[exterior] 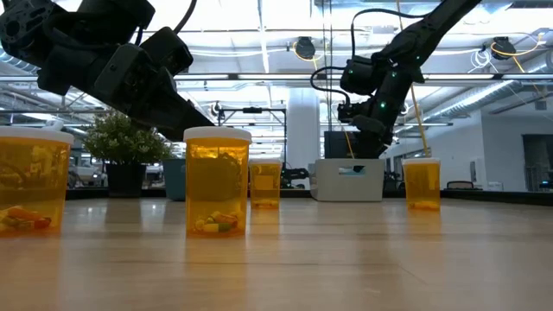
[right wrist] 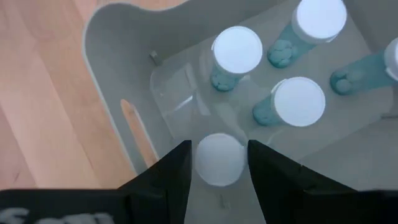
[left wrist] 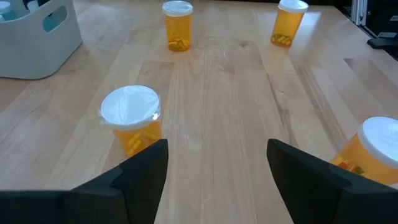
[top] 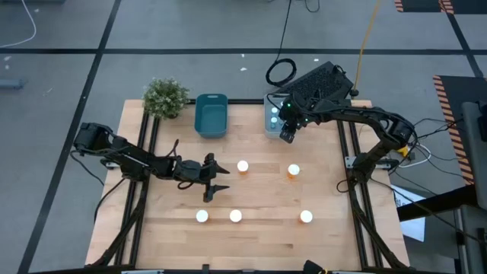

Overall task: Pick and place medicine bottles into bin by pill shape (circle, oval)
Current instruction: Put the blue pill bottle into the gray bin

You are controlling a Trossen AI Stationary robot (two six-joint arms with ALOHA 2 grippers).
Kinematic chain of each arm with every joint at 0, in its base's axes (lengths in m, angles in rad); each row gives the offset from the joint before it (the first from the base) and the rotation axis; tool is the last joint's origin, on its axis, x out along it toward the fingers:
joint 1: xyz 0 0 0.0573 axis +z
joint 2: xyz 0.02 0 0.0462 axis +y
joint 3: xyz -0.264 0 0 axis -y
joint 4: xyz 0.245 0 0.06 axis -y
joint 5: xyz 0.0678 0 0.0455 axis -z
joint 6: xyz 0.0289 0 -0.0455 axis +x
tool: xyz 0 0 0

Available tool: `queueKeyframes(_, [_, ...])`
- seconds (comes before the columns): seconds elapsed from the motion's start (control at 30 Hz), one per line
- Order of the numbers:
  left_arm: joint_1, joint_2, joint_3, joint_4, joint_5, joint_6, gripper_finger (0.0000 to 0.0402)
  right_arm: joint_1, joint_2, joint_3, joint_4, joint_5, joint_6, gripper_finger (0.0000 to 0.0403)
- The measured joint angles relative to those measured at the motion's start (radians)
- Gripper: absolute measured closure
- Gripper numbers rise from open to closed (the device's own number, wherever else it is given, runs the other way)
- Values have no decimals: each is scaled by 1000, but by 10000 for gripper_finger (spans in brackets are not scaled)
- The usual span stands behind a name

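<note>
Five amber medicine bottles with white caps stand upright on the wooden table [top: 259, 194]: two mid-table [top: 243, 166] [top: 294, 170] and three near the front [top: 202, 216] [top: 235, 216] [top: 306, 217]. My left gripper [top: 219, 176] [left wrist: 217, 152] hovers open left of them, holding nothing. The nearest bottle [left wrist: 130, 118] stands just beyond one fingertip. My right gripper [top: 288, 134] [right wrist: 217, 149] points down over the white bin [top: 272, 118], shut on a white-capped bottle [right wrist: 217, 160]. Four pale teal bottles [right wrist: 236, 53] [right wrist: 298, 102] [right wrist: 317, 22] stand inside that bin. My right gripper has the bottle's white cap [right wrist: 200, 163] pinched between its two fingers, which come from above and point down. The bottle is upright, inside the white bin's near end. The cap hides its body, and I cannot tell whether its base rests on the bin floor.
A blue bin [top: 211, 116] stands left of the white bin at the table's far edge, with a small potted plant [top: 165, 97] further left. Bare wood lies between the scattered bottles. Black frame rails run along the table's left and right sides.
</note>
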Motion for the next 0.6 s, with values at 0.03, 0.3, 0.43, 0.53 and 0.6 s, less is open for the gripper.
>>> queueKeyframes(0.03, [0,0,0,0,0,0,128,0,0,0,1,0,0,249])
queueKeyframes(0.3, [0,0,0,0,0,1,128,0,2,1,20,6,0,236])
queueKeyframes(0.43, [0,0,0,0,0,1,128,0,4,11,13,11,0,228])
queueKeyframes(0.53, [0,0,0,0,0,1,128,0,-15,12,8,10,3,223])
queueKeyframes(0.6, [0,0,0,0,0,1,128,0,-36,13,-2,11,6,221])
